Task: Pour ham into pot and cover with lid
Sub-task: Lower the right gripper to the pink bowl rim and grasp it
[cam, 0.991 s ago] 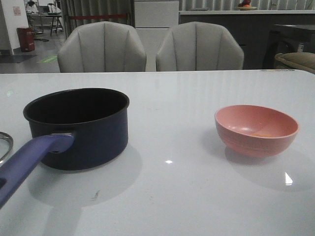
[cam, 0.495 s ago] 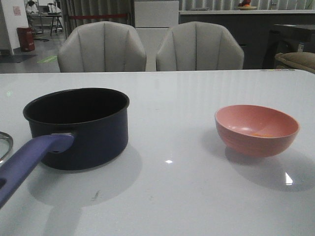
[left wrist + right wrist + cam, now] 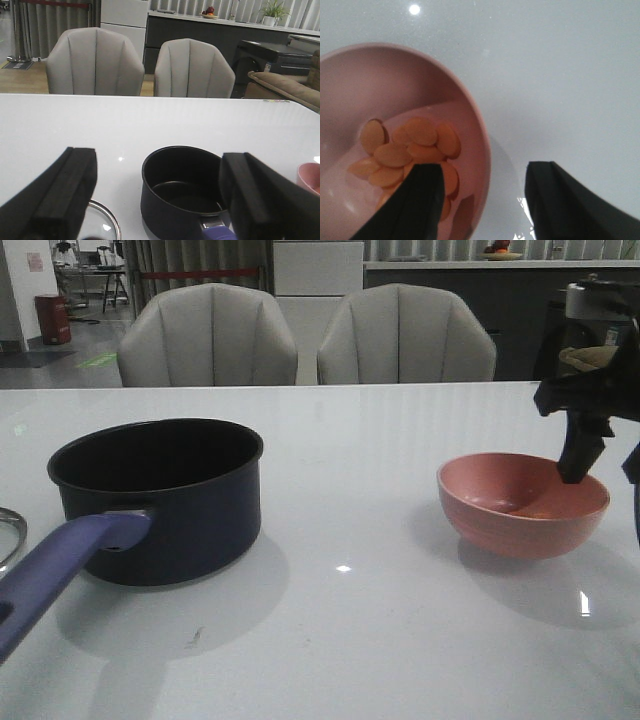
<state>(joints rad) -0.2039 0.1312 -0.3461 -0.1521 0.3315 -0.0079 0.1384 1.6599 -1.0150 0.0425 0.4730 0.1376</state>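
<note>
I see the dark navy round saucepan [image 3: 160, 495] on the white table [image 3: 350, 640]. Well to its right sits the pink bowl [image 3: 522, 505] holding thin orange ham slices [image 3: 407, 152]. My right gripper [image 3: 482, 200] straddles the bowl's rim, fingers spread, grasping nothing. The glass lid [image 3: 102, 227] lies beside the saucepan, under my released left gripper [image 3: 160, 200].

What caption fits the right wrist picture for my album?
Open right hand straddling the pink bowl's rim above orange ham slices.
</note>
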